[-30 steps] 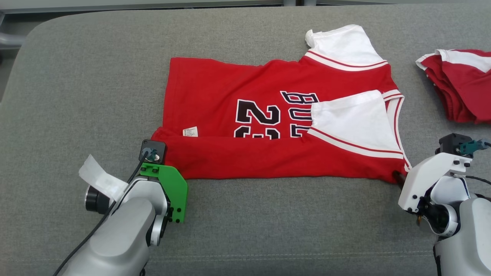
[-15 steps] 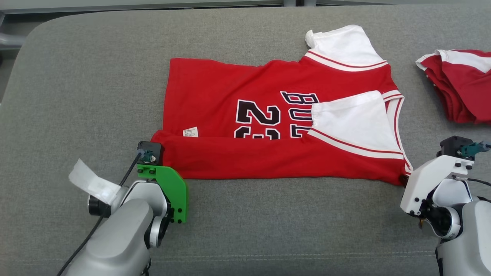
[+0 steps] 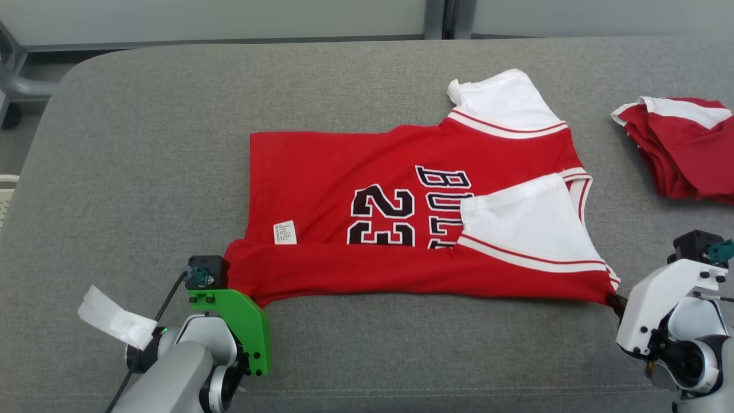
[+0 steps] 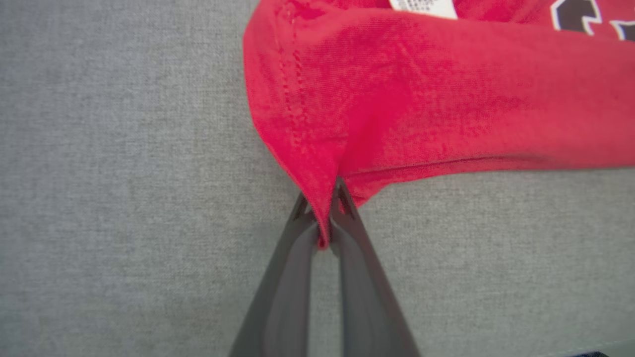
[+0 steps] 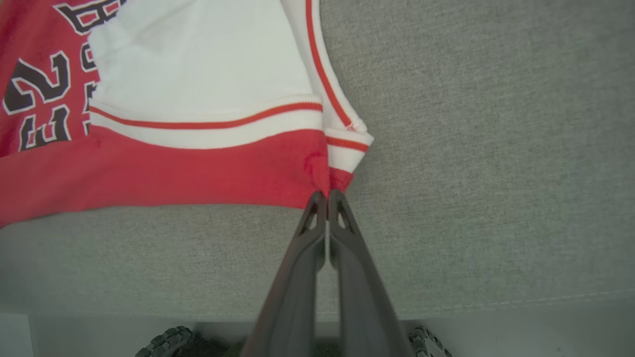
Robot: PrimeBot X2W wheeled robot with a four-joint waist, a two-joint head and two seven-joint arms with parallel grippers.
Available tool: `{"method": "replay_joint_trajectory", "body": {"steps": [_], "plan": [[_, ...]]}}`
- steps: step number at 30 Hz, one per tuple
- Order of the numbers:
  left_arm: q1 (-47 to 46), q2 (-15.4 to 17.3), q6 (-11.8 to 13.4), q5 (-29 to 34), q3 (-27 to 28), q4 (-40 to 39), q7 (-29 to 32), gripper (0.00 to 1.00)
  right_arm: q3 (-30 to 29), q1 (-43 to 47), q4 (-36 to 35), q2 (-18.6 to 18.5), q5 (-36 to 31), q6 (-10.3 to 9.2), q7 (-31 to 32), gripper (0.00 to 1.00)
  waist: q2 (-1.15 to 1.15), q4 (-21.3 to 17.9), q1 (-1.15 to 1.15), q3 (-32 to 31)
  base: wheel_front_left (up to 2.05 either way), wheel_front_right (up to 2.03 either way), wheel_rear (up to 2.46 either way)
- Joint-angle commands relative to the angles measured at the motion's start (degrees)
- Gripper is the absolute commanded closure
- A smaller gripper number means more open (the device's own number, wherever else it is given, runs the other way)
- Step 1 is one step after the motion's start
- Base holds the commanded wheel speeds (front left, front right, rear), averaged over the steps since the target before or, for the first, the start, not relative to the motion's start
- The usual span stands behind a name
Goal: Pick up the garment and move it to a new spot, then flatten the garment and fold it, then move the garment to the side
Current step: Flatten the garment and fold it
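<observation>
The jersey (image 3: 401, 229), red with white sleeves and a black 23, lies across the middle of the grey padded table (image 3: 143, 172), its near edge rolled over in a long band. One sleeve (image 3: 527, 223) is folded onto the chest and covers part of the lettering (image 3: 444, 178), which perhaps begins "BU". The left gripper (image 4: 325, 218) is clenched on the near left corner, and the right gripper (image 5: 327, 198) is pinched on the near right corner. In the head view a green bracket (image 3: 246, 327) hides the left tips. A second red-and-white pile (image 3: 676, 149) is cut off at the right.
</observation>
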Motion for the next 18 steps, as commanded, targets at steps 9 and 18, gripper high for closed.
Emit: {"method": "replay_joint_trajectory", "body": {"steps": [9,18], "plan": [[5.5,2.4,1.4,-1.1,-0.6,-4.9,1.6,1.00,-2.1,8.2,-11.1,-0.2,3.6,-0.01,7.4,1.00,0.00,-0.9,0.00,-2.7,0.00,0.00,0.00],[11.4,5.4,4.1,-2.5,-1.0,-11.3,5.0,1.00,-2.0,11.2,-11.4,-0.2,5.1,-0.01,8.3,1.00,0.00,-1.4,0.00,-3.5,0.00,0.00,0.00]]}}
